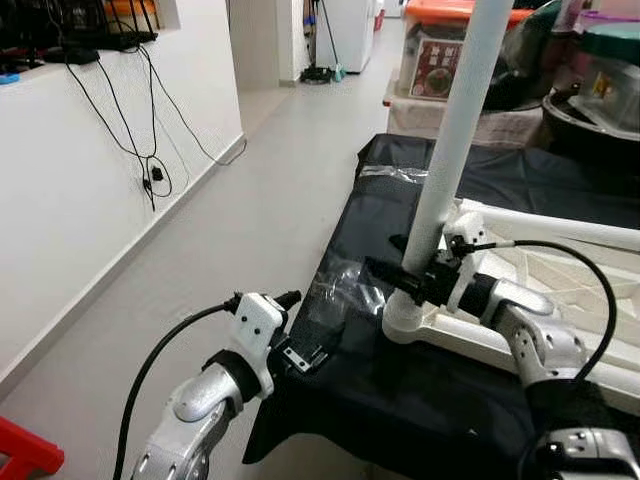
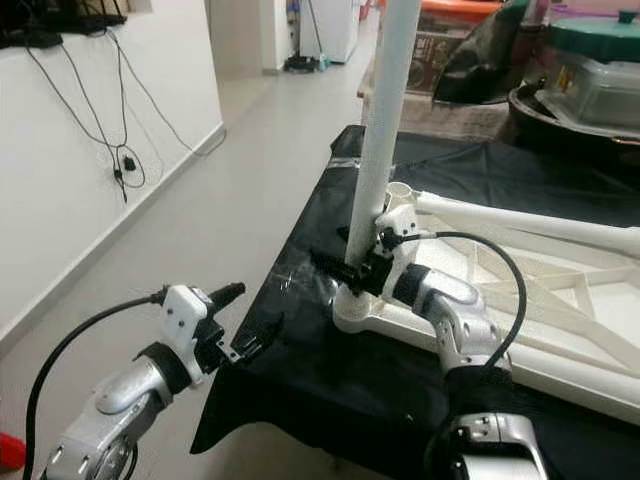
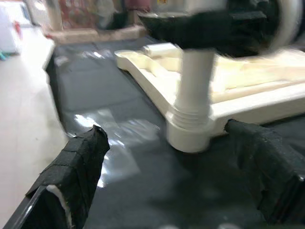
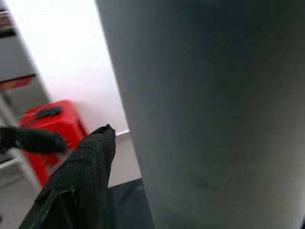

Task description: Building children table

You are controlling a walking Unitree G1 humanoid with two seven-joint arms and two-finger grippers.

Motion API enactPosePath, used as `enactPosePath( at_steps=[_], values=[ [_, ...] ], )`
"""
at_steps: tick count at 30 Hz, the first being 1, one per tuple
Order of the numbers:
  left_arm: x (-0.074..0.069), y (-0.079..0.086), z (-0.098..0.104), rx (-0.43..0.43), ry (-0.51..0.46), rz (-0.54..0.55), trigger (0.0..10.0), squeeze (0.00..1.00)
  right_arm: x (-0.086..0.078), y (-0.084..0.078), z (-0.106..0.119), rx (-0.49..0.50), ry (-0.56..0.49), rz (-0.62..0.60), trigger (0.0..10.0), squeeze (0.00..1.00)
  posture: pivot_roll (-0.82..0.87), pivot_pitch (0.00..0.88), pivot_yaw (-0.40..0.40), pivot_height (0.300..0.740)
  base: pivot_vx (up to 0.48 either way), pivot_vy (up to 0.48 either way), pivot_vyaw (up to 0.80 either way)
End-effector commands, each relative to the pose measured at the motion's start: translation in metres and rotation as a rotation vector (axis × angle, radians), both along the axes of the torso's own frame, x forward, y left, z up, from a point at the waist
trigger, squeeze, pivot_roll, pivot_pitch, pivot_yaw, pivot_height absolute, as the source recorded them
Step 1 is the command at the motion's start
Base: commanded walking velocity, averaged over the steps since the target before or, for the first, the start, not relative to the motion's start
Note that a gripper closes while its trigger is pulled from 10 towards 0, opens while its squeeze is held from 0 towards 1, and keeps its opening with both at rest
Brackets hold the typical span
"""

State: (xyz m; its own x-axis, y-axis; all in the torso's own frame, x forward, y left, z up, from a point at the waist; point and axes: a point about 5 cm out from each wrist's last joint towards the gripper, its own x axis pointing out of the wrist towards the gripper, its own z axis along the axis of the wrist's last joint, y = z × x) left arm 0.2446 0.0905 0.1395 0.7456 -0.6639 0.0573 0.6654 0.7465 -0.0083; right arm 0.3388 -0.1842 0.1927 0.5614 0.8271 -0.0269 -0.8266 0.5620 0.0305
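Left wrist view looks between the left gripper's (image 3: 181,186) 2 parted, empty fingers at the round cream plastic socket (image 3: 189,131) of the upturned cream plastic table top (image 1: 560,300) on the black plastic sheet (image 1: 400,390). Head views add the right gripper (image 1: 405,272) open around the upright white plastic leg (image 1: 455,140); beyond stand storage boxes (image 1: 440,55).

The white table leg (image 1: 455,140) runs past the top edge, its upper end unseen.
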Motion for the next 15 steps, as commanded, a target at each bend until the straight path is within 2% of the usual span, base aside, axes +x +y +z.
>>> enactPosePath(
  at_steps=[1,4,10,11,12,13,15],
  values=[
    [-0.010,-0.005,-0.005,-0.014,0.033,-0.032,10.0,0.00,0.001,0.012,0.001,-0.003,0.014,0.099,10.0,0.00,0.06,0.048,-0.017,0.740,0.000,0.000,0.00],
    [-0.017,-0.007,-0.007,-0.022,0.046,-0.043,10.0,0.00,0.004,0.011,0.005,0.005,0.007,0.119,10.0,0.00,0.06,0.046,-0.021,0.740,0.000,0.000,0.00],
    [-0.020,-0.008,-0.009,-0.030,0.054,-0.054,10.0,0.00,0.006,0.011,0.007,0.009,0.002,0.137,10.0,0.00,0.06,0.049,-0.021,0.740,0.000,0.000,0.00],
    [-0.021,-0.008,-0.009,-0.033,0.057,-0.055,10.0,0.00,0.005,0.012,0.006,0.002,0.011,0.179,4.4,0.00,0.06,0.049,-0.021,0.740,0.000,0.000,0.00],
    [-0.022,-0.008,-0.010,-0.034,0.060,-0.055,10.0,0.00,0.004,0.014,0.005,-0.003,0.018,0.211,4.4,0.00,0.06,0.049,-0.021,0.740,0.000,0.000,0.00],
    [-0.022,-0.008,-0.010,-0.035,0.061,-0.053,10.0,0.00,0.004,0.014,0.004,-0.012,0.026,0.226,0.0,0.00,0.06,0.048,-0.021,0.740,0.000,0.000,0.00],
    [-0.022,-0.008,-0.010,-0.036,0.062,-0.052,10.0,0.00,0.004,0.015,0.002,-0.021,0.025,0.231,0.0,0.00,0.06,0.048,-0.019,0.740,0.000,0.000,0.00]
  ],
)
